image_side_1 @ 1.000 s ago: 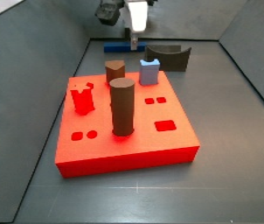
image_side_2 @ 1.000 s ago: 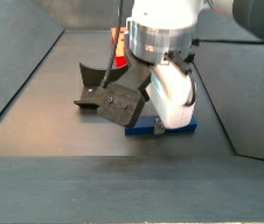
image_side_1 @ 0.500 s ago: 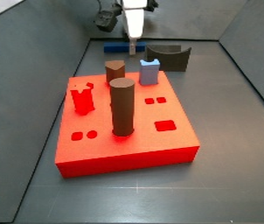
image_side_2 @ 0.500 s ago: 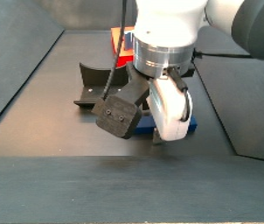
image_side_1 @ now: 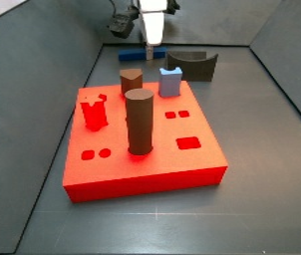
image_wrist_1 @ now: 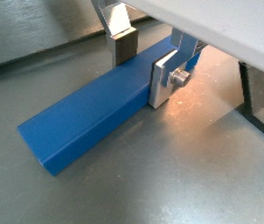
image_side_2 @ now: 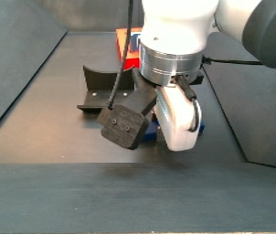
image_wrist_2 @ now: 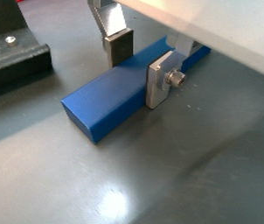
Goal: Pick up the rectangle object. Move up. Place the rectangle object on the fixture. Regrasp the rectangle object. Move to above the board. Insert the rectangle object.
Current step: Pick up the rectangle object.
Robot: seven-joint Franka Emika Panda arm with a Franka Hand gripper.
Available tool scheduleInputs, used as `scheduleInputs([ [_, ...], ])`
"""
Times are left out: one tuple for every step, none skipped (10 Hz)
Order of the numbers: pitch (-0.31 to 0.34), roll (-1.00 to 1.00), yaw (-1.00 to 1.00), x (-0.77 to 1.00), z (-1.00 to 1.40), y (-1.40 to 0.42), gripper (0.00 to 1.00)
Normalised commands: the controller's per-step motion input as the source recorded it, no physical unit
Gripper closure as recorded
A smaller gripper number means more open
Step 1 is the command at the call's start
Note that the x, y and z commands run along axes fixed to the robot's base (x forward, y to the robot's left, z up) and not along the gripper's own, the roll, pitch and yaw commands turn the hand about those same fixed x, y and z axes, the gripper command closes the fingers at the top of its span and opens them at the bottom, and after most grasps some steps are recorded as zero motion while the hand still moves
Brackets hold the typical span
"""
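Note:
The rectangle object (image_wrist_1: 93,114) is a long dark-blue bar lying flat on the grey floor; it also shows in a wrist view (image_wrist_2: 111,96). My gripper (image_wrist_1: 144,66) is down over its far half, closing, with one finger on each side. One silver finger (image_wrist_1: 163,80) rests against the bar's side; the dark pad of the other (image_wrist_1: 122,48) stands just off the opposite side. In a side view the gripper (image_side_2: 165,137) hides most of the bar. The fixture (image_side_1: 193,65) stands close by. The red board (image_side_1: 180,149) lies further off.
On the board stand a tall brown cylinder (image_side_1: 140,122), a brown hexagonal peg (image_side_1: 132,80), a light-blue peg (image_side_1: 170,82) and a small red peg (image_side_1: 95,112). The fixture's dark base (image_wrist_2: 12,61) lies beside the bar. Grey walls enclose the floor.
My gripper has come down from just above the bar to around it, then held still over the last half second. The bar has not moved.

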Motion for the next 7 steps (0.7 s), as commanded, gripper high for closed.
scheduleInputs([
  [0.000,0.00,0.00,0.00,0.00,0.00,1.00],
  [0.000,0.00,0.00,0.00,0.00,0.00,1.00],
  [0.000,0.00,0.00,0.00,0.00,0.00,1.00],
  [0.000,0.00,0.00,0.00,0.00,0.00,1.00],
  [0.000,0.00,0.00,0.00,0.00,0.00,1.00],
  [0.000,0.00,0.00,0.00,0.00,0.00,1.00],
  [0.000,0.00,0.00,0.00,0.00,0.00,1.00],
])
